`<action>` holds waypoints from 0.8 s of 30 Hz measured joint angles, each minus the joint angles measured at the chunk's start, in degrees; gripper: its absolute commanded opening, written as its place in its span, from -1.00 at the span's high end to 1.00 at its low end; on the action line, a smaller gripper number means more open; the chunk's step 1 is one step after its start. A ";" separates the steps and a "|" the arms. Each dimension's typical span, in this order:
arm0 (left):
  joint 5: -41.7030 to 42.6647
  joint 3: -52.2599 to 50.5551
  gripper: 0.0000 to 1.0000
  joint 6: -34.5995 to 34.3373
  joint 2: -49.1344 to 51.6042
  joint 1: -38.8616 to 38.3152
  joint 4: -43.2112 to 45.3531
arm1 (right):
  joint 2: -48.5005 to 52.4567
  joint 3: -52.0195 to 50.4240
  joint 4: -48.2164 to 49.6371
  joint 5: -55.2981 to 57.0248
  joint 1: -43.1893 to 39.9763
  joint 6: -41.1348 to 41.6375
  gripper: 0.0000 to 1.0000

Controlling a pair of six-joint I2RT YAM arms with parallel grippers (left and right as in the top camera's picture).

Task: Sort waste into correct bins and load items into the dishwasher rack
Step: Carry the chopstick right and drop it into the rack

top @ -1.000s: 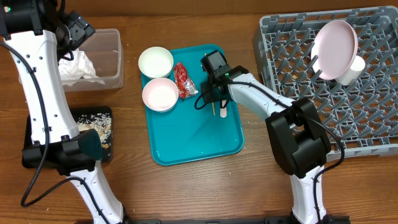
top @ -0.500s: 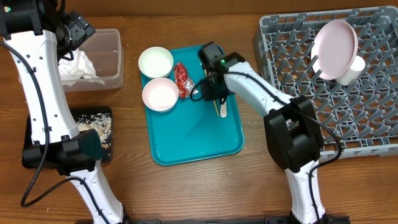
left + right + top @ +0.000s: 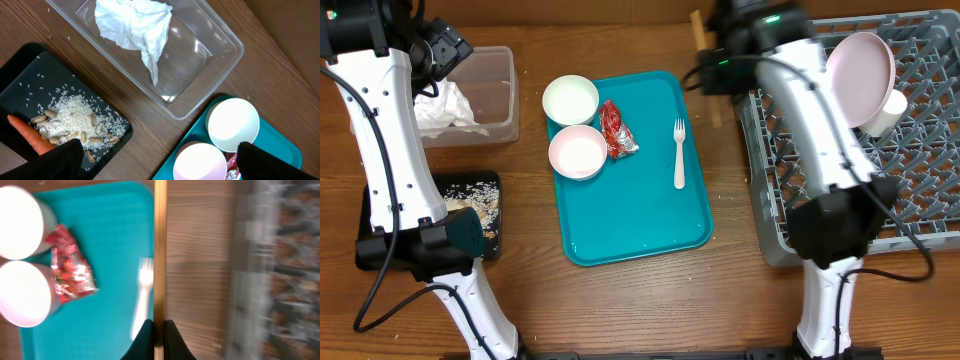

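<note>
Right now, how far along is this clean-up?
Done: napkin in the clear tub, carrot and rice in the black tray, plate and cup in the rack. In hand: the right gripper holds a wooden chopstick. Left: two bowls, red wrapper and fork on the teal tray.

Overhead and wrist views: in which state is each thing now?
Napkin, lying in the clear tub
Carrot, lying in the black tray
Red wrapper, lying on the teal tray
Plate, standing tilted in the rack
Left jaws, open, empty
Right jaws, shut on a wooden stick
</note>
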 measured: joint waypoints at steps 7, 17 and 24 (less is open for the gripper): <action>0.00 0.00 -1.00 0.00 0.00 0.00 0.00 | -1.01 -0.81 -3.02 -1.49 -10.12 -8.74 0.92; 0.00 0.00 -1.00 0.00 0.00 0.00 0.00 | -1.01 -9.92 0.20 -6.14 -14.99 -14.29 0.35; 0.00 0.00 -1.00 0.00 0.00 0.00 0.02 | -0.98 -13.92 2.47 -7.04 -14.88 -14.38 0.11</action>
